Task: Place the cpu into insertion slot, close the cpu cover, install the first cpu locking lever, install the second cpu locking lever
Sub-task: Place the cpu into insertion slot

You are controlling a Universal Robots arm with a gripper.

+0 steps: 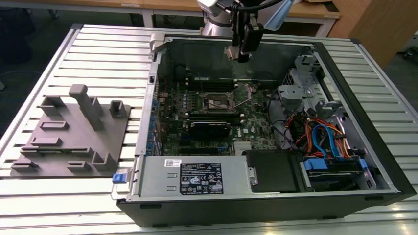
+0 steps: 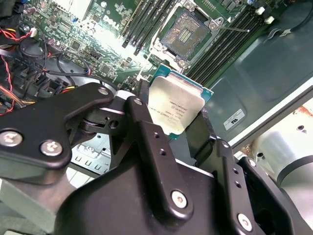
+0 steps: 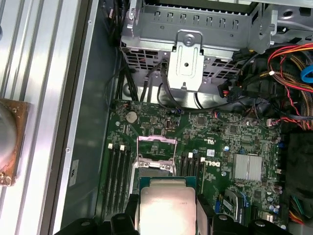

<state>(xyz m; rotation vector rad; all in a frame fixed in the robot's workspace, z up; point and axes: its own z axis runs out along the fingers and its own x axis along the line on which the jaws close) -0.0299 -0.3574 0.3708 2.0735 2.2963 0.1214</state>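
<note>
Slatted table [image 1: 98,54] bears computer case [image 1: 261,213]; gripper [image 2: 172,123] pinches cpu [image 2: 176,100], label seemingly unreadable

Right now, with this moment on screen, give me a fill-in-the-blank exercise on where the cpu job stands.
1. The gripper is ____ on the cpu.
2. The insertion slot has no chip in it; it is ____.
3. In the exterior view the gripper hangs ____ the open computer case, not down on the board.
4. The circuit board around the slot is ____ in colour.
Missing words: shut; empty; above; green.
</note>
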